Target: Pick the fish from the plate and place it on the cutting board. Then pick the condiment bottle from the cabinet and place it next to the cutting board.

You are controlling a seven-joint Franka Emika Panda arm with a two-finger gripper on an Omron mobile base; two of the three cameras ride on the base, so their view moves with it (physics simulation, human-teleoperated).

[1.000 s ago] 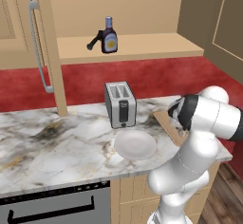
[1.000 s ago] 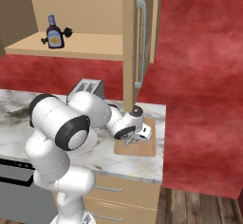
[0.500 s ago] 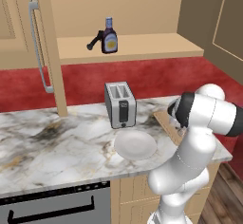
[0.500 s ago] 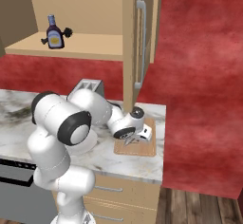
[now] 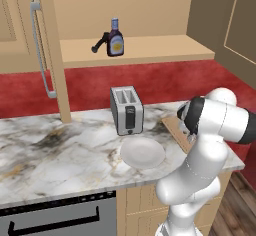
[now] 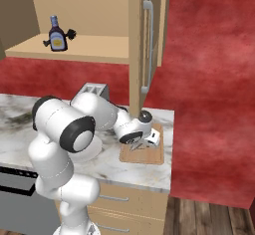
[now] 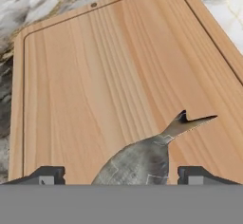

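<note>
The slim silvery-grey fish (image 7: 147, 159) lies flat on the light wooden cutting board (image 7: 95, 76), tail pointing away from the hand. My gripper (image 7: 121, 175) hovers low over it, open, with its fingertips (image 7: 45, 174) standing apart on either side of the fish's body. From the right base view the gripper (image 6: 141, 143) is down at the cutting board (image 6: 150, 156) near the counter's right end. The white plate (image 5: 142, 152) sits bare in front of the toaster. The condiment bottle (image 5: 116, 39) stands upright on the shelf of the cabinet (image 5: 150, 50).
A silver toaster (image 5: 126, 110) stands behind the plate. A small black brush-like tool (image 5: 99, 44) leans by the bottle. A tall cabinet door with a grey bar handle (image 6: 148, 45) hangs just behind the board. An oven front (image 5: 55, 220) sits below the marble counter (image 5: 60, 155).
The jaws have spread wide and let go of the fish, which now rests on the board. The arm has barely moved.
</note>
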